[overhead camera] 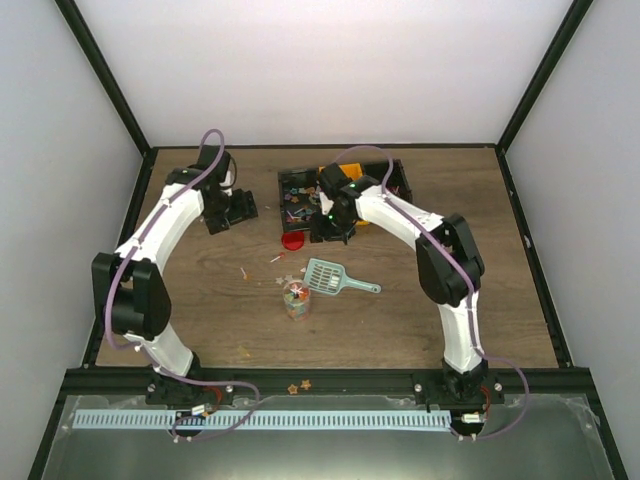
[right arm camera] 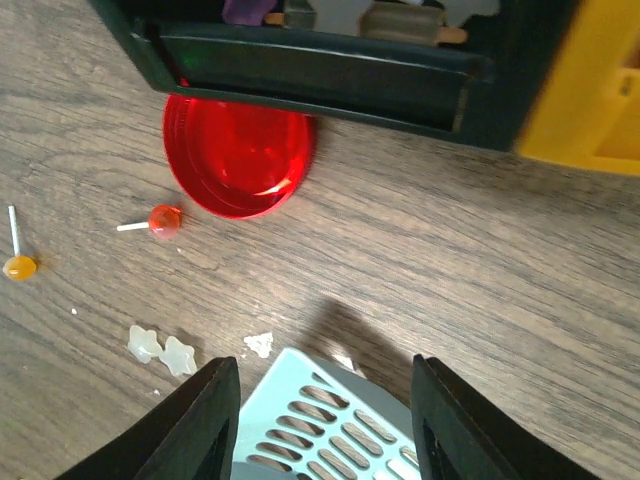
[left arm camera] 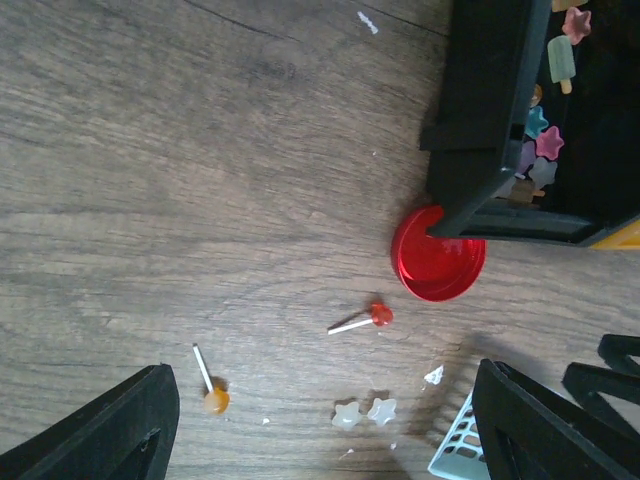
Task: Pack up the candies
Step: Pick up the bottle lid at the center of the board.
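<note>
Judging by looks, the candies (left arm camera: 549, 143) are light, hard little things with slick surfaces, likely to skid or flick away under a pinch. Those on sticks should be easiest to take by the stick, and the scoop (overhead camera: 330, 276) would probably suit the rest better.

Most lie in the black bin (overhead camera: 395, 175) at the upper middle of the overhead view. Some fill the small jar (overhead camera: 295, 305) near its centre, and a few strays rest on the wooden table (left arm camera: 200, 150).

The left claw (left arm camera: 320, 430) is spread wide and empty. In its own view an orange lollipop (left arm camera: 215, 401) lies at lower left, just inside one finger. Two white stars (left arm camera: 347, 413) sit at lower middle between the fingers. A red lollipop (left arm camera: 380, 314) lies above them, near the red lid (left arm camera: 437, 255).

The right claw (right arm camera: 328, 420) also has its fingers apart, pinching nothing, with the scoop's head showing between them at the bottom edge. The same strays lie well to its left, at lower left of its view.
</note>
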### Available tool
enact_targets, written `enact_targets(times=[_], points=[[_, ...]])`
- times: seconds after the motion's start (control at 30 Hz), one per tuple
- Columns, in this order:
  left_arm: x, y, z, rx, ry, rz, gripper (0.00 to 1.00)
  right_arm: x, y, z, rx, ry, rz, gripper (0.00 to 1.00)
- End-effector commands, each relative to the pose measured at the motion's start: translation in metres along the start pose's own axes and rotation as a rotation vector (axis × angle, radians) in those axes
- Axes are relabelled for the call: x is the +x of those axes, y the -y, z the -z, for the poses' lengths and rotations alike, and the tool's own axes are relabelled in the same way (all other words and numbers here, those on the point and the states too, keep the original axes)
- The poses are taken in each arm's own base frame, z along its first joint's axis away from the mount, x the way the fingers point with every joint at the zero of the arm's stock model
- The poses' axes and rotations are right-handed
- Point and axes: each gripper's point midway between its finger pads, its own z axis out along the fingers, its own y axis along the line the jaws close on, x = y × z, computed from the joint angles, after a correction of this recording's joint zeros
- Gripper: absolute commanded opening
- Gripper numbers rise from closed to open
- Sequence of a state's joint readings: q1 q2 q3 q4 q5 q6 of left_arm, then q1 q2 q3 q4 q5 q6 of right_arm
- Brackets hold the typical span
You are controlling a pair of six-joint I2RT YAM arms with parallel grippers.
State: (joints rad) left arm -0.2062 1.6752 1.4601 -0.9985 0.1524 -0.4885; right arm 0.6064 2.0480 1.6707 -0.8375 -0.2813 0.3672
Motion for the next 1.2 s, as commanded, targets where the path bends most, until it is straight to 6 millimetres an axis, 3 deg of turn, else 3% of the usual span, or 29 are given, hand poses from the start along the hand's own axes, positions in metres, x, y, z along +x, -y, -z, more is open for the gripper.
enact_targets(times=[0.0, 0.2, 0.67, 0.77, 0.87, 1.17], points=[[-0.004, 0.004, 0.005, 0.03, 0.027, -0.031, 0.82, -0.006, -0.006, -0.001, 0.114, 0.01, 0.054, 0.48], [-0.003, 0.002, -0.002, 0.025, 0.001, -0.042, 0.83, -0.009, -0.021, -0.012, 0.117, 0.0, 0.073, 0.46], [-0.008, 0.006, 0.004, 0.067, -0.003, -0.055, 0.84, -0.02, -0.041, -0.045, 0.133, -0.014, 0.08, 0.43], [-0.005, 0.007, 0.006, 0.076, -0.003, -0.056, 0.84, -0.018, -0.036, -0.053, 0.153, -0.031, 0.075, 0.42], [-0.006, 0.007, 0.011, 0.077, 0.009, -0.059, 0.84, -0.017, -0.025, -0.058, 0.211, -0.037, 0.072, 0.32], [-0.006, 0.008, 0.011, 0.088, 0.014, -0.063, 0.84, -0.012, -0.013, -0.061, 0.266, -0.05, 0.067, 0.23]])
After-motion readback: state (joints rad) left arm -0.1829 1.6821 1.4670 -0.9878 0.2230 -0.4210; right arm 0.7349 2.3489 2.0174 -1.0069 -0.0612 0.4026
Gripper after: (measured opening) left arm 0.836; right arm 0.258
